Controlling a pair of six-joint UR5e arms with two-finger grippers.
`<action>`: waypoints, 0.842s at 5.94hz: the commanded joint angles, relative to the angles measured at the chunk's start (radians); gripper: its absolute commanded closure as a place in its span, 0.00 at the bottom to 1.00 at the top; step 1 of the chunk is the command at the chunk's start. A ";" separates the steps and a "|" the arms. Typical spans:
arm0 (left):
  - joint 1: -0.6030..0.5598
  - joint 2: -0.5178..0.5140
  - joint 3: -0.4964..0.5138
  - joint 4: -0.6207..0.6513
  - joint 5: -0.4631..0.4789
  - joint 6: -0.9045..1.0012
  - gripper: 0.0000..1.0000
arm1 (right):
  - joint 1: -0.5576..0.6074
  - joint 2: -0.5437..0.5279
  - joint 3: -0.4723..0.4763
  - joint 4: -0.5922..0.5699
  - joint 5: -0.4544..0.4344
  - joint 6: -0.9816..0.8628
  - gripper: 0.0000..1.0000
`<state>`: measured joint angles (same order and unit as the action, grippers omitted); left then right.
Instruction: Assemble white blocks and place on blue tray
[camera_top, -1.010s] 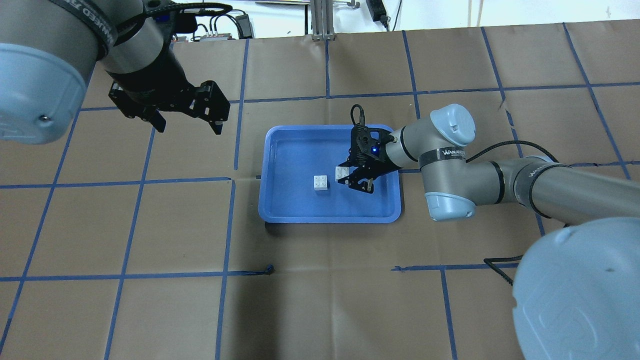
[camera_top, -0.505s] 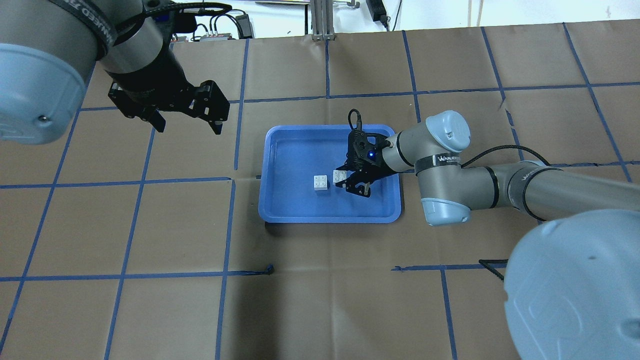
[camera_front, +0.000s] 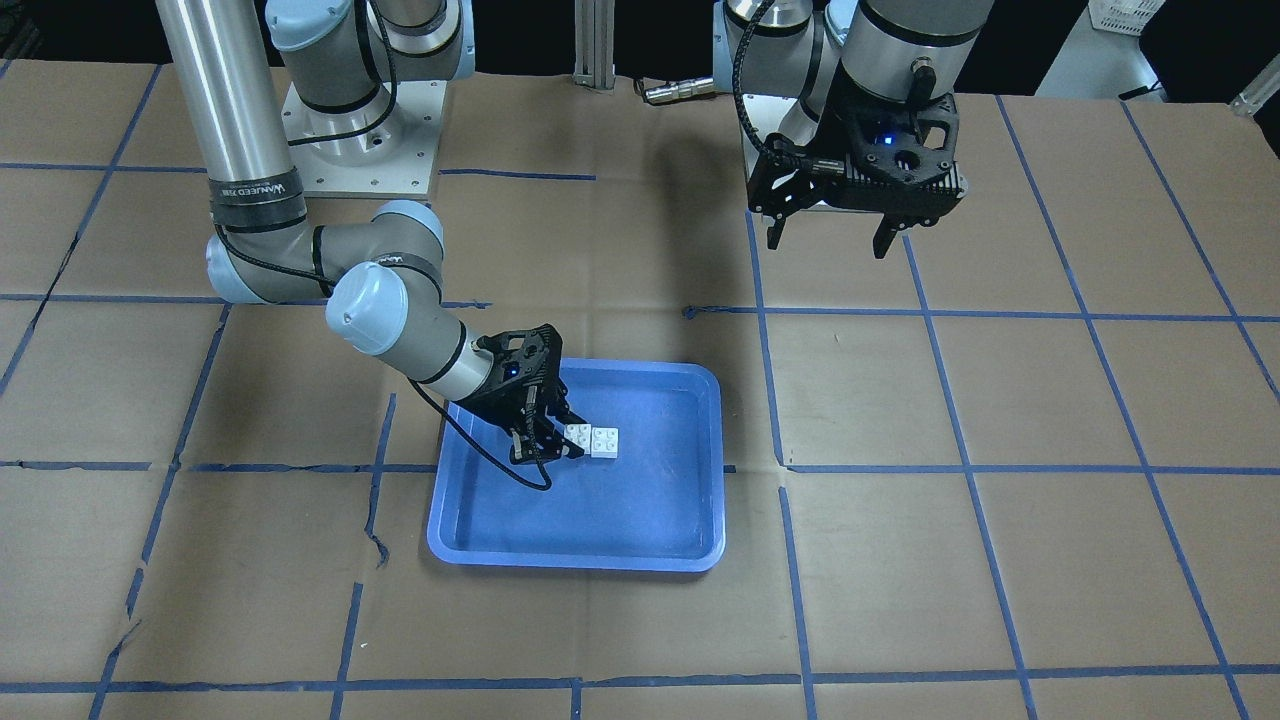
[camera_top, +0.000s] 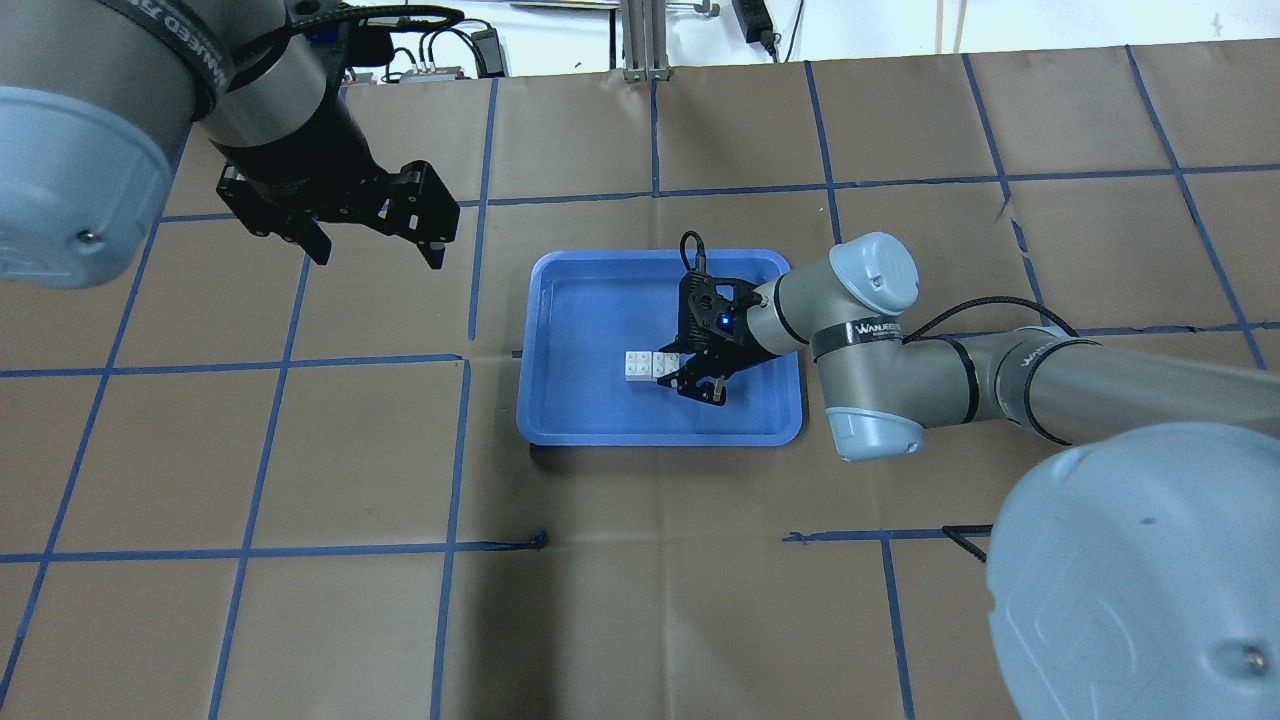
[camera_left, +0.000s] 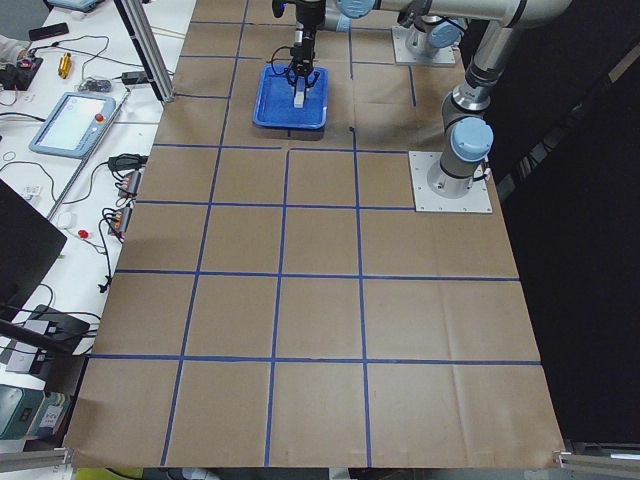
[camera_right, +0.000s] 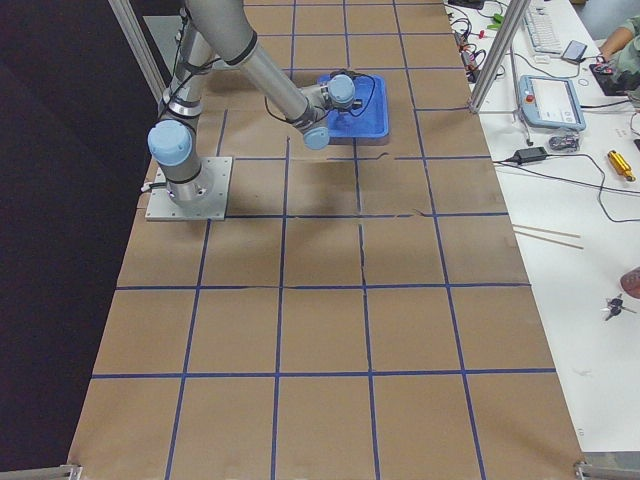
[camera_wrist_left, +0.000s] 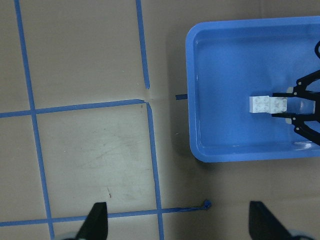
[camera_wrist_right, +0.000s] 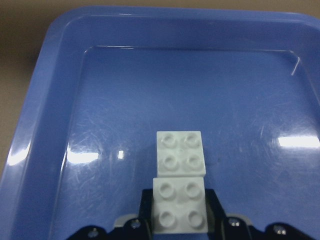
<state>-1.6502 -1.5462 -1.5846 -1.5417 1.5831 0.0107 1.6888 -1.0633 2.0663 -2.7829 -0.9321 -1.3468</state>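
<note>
The blue tray (camera_top: 600, 300) lies mid-table and holds two white blocks. My right gripper (camera_top: 690, 372) is low inside the tray and shut on one white block (camera_top: 664, 366). That block sits edge to edge against the other white block (camera_top: 637, 366), to its right, studs up. In the right wrist view the held block (camera_wrist_right: 179, 205) lies between my fingers and abuts the free block (camera_wrist_right: 180, 152) ahead of it. The front view shows the pair (camera_front: 604, 441) beside the right gripper (camera_front: 548, 440). My left gripper (camera_top: 375, 245) is open and empty, high over the table left of the tray.
Brown paper with blue tape lines covers the table (camera_top: 640, 600). The left wrist view looks down on the tray's left part (camera_wrist_left: 225, 60) and the two blocks (camera_wrist_left: 261, 104). Operators' gear lies beyond the table's far edge (camera_right: 545, 100).
My right gripper has moved left across the tray with its white block, closing the gap until it abuts the other block. The left arm has not moved.
</note>
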 joint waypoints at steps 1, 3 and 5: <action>0.000 0.000 0.002 0.002 0.000 0.000 0.01 | 0.000 -0.001 0.000 0.000 -0.013 0.003 0.72; 0.001 0.000 0.002 0.003 0.000 0.000 0.01 | 0.002 -0.003 -0.002 0.000 -0.008 0.038 0.66; 0.000 0.000 0.002 0.006 -0.002 0.000 0.01 | 0.002 -0.003 -0.002 0.000 -0.007 0.038 0.66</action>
<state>-1.6501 -1.5462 -1.5831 -1.5376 1.5825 0.0107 1.6903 -1.0660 2.0649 -2.7826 -0.9400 -1.3098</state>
